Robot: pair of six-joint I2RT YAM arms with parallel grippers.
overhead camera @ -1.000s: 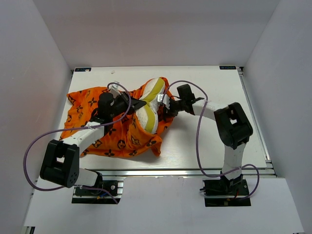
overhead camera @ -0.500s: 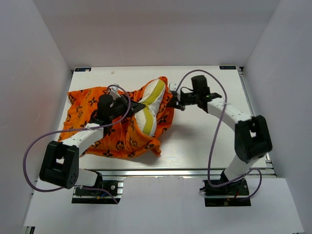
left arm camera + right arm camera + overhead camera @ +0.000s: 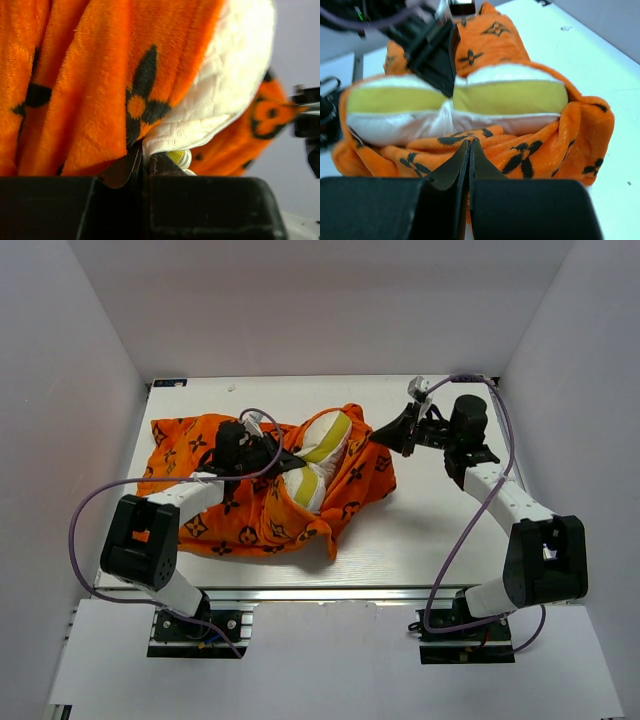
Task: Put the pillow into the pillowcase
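The orange pillowcase [image 3: 235, 522] with black motifs lies bunched on the left and middle of the table. The cream pillow [image 3: 322, 445] with its yellow band sticks out of the case's opening, most of it wrapped in fabric. My left gripper [image 3: 289, 458] is shut on the pillow's white edge; in the left wrist view [image 3: 142, 150] that edge is pinched under the pillow [image 3: 230, 85] and the pillowcase [image 3: 85, 85]. My right gripper [image 3: 384, 436] is shut at the case's right edge. The right wrist view shows it [image 3: 469, 143] below the pillow [image 3: 505, 97] and the pillowcase [image 3: 547, 150].
The white table [image 3: 440, 530] is bounded by white walls on the left, back and right. Purple cables loop from both arms. The left arm's black gripper body [image 3: 432, 55] shows above the pillow in the right wrist view.
My right arm swung out to the right and back, drawing the pillowcase edge rightward around the pillow. My left gripper kept hold of the pillow and shifted slightly down.
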